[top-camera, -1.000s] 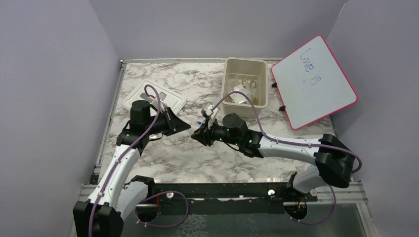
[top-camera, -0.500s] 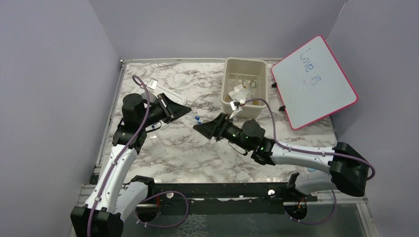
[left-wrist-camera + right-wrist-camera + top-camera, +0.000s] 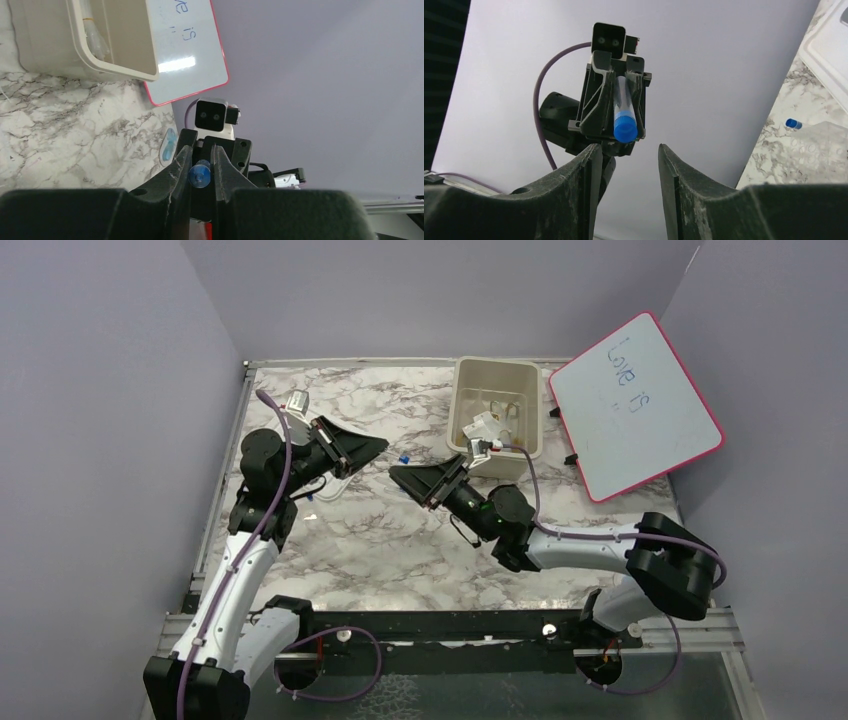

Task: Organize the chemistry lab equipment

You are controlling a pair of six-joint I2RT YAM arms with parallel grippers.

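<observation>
Left gripper [image 3: 362, 447] is clamped shut on a blue-capped clear tube [image 3: 622, 107], raised off the table to the left of the beige tub [image 3: 533, 410]. The tube lies along the fingers with its cap [image 3: 625, 132] sticking out past the tips. Right gripper [image 3: 403, 477] sits in front of the tub's near-left corner, facing the tube, with its jaws apart and nothing between them. Handling, as a judgement: the tube looks light, rigid and thin-walled, and its smooth plastic is likely to slip or twist under a loose pinch. The best place to take hold is the cap end or just behind it, squarely across the axis, with moderate force. Tub contents: small loose items [image 3: 487, 424], pale packets and something amber, clustered on the floor towards the near wall; I cannot tell them apart. A second blue cap [image 3: 403, 456] lies on the marble table [image 3: 380, 540] left of the tub. The white lid [image 3: 830, 47] lies further left of the tub and the pink-framed whiteboard [image 3: 635, 405] leans to its right.
</observation>
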